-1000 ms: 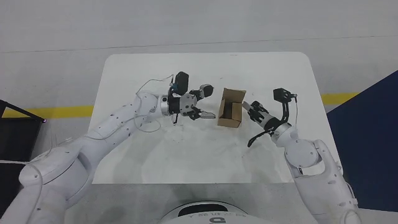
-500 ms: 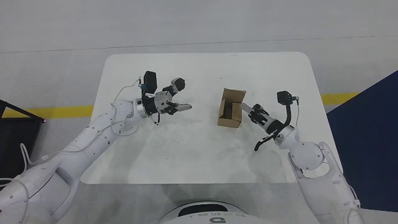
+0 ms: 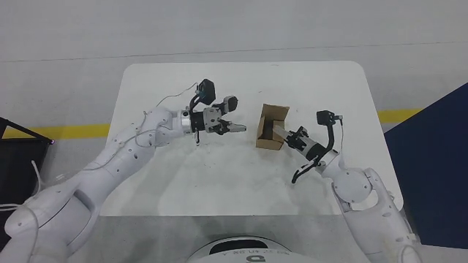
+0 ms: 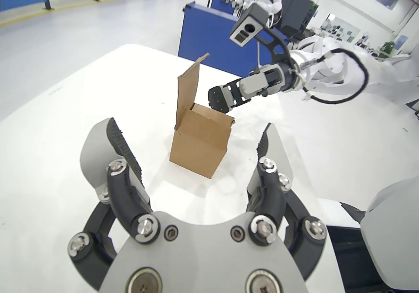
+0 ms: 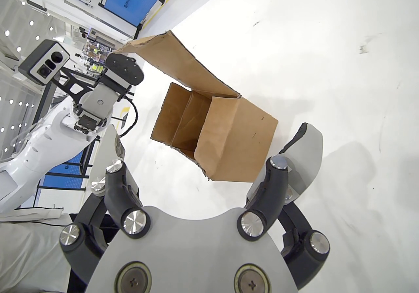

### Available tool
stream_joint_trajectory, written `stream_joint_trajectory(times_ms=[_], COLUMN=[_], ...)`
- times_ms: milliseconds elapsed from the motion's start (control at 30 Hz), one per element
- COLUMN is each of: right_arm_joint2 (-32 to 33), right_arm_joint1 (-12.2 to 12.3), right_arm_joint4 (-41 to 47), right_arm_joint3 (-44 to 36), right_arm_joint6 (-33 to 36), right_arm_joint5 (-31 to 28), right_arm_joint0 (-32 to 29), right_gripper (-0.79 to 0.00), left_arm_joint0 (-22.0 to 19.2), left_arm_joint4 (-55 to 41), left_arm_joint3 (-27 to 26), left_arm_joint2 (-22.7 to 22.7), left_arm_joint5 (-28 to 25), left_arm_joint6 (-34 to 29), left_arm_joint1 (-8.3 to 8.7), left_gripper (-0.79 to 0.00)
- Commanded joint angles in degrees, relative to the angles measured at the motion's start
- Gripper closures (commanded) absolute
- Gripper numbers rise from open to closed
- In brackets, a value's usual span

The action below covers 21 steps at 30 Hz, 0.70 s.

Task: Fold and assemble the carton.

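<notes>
Nearest your left wrist camera, the left gripper [image 4: 189, 124] held its fingers wide with nothing between them, stopping short of the carton [image 4: 199, 140]. That carton stood open-topped on the white table [image 4: 65, 117], one tall flap upright and its inside hidden from that side. Just past its far edge hung the right gripper [image 4: 222, 99], fingers spread in its own view with one largely cut off from sight, and you couldn't tell whether it touched the carton.

Your left tool [image 3: 235, 115] has swung back toward the carton [image 3: 269, 140] after pulling away, and your right tool [image 3: 287, 137] has moved closer against its side.
</notes>
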Motion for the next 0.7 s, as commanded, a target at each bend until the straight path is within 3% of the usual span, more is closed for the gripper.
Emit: stream_joint_trajectory(times_ms=[0,167,667], right_arm_joint2=[-0.21,-0.61,-1.22], right_arm_joint1=[0.02,0.09,0.33], right_arm_joint4=[0.0,-0.17,-0.75], right_arm_joint3=[0.18,0.98,1.18], right_arm_joint6=[-0.29,-0.58,-0.22], right_arm_joint5=[-0.47,-1.25,-1.11], right_arm_joint0=[-0.12,-0.23,0.66], right_gripper=[-0.785,-0.785,-0.785], left_arm_joint0=[-1.29,-3.59,-7.5], left_arm_joint4=[-3.84,-6.95,-3.92], left_arm_joint3=[-0.59,-0.58,4.48], left_arm_joint2=[0.3,1.08,3.34], left_arm_joint5=[2.15,6.39,10.02], left_arm_joint6=[-8.15,-17.37,-25.67], left_arm_joint1=[-0.83,-2.89,-9.12], left_gripper=[-0.785,-0.785,-0.785])
